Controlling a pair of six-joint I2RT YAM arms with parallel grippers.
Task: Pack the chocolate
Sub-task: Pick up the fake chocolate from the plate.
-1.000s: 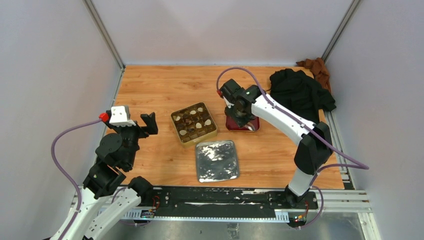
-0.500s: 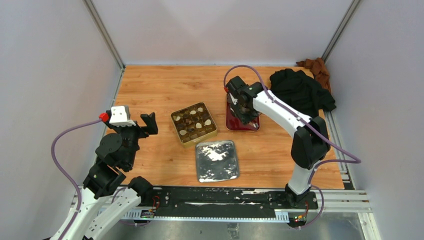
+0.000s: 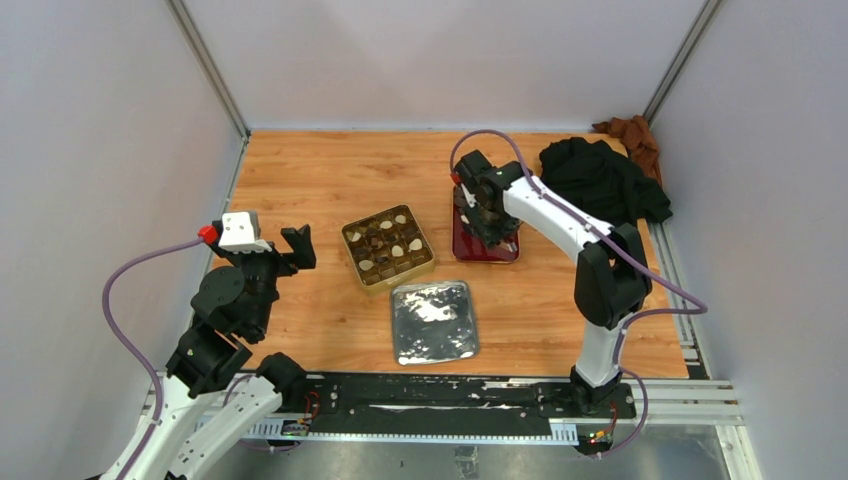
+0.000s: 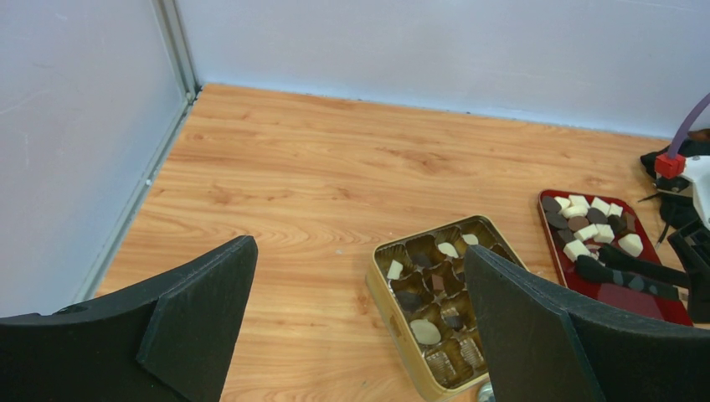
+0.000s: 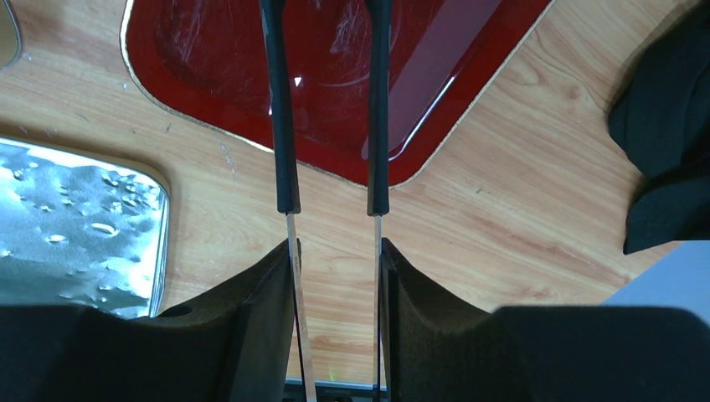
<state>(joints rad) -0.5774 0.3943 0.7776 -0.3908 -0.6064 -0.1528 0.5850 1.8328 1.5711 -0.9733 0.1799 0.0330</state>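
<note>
The chocolate [image 4: 590, 222], cream-white and dark brown chunks, lies at the far end of a red tray [image 4: 636, 293]. A few chunks sit in the compartments of the gold tin [image 3: 388, 245], which also shows in the left wrist view [image 4: 439, 310]. My right gripper [image 3: 487, 215] hangs over the red tray [image 3: 500, 252], shut on thin black-tipped tongs [image 5: 285, 151]. The tongs [image 4: 628, 272] point at the chunks, and their tips are out of the right wrist view. My right gripper's jaws [image 5: 335, 251] press the tongs' two metal arms. My left gripper [image 3: 268, 238] is open and empty, raised left of the tin.
A silver lid [image 3: 433, 320] lies in front of the tin, near the table's front edge. A black cloth [image 3: 600, 185] and a brown cloth [image 3: 630, 135] lie at the back right corner. Walls close in the left, back and right sides.
My right gripper has moved with the tongs toward the far end of the red tray, and the forearm has swung back. The left arm has not moved.
</note>
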